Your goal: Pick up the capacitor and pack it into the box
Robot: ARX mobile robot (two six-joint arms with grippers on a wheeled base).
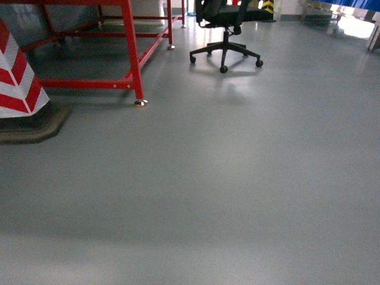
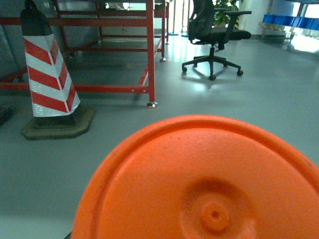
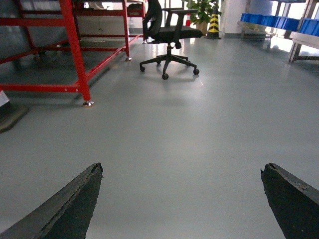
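In the head view, a red-and-white striped cone (image 1: 18,77) on a dark base stands at the far left, cut off by the edge. Just right of it runs a red steel frame (image 1: 133,56), its near foot resting on the grey floor (image 1: 225,190). Further right and further back sits a black office chair (image 1: 225,24) on castors, and a bright patch with something blue shows at the top right corner. The left wrist view has the same cone at left, the frame behind it and the chair beyond, but an orange disc (image 2: 204,184) with a raised rim and a small centre boss fills the lower part of the picture, very close to the lens; the left gripper is partly closed, most likely on the disc. In the right wrist view, the right gripper (image 3: 182,204) has its two dark fingers (image 3: 70,209) spread wide at the bottom corners, nothing between them but floor. Blue bins (image 3: 271,21) line a shelf at the far right. Neither capacitor nor box appears in any view.
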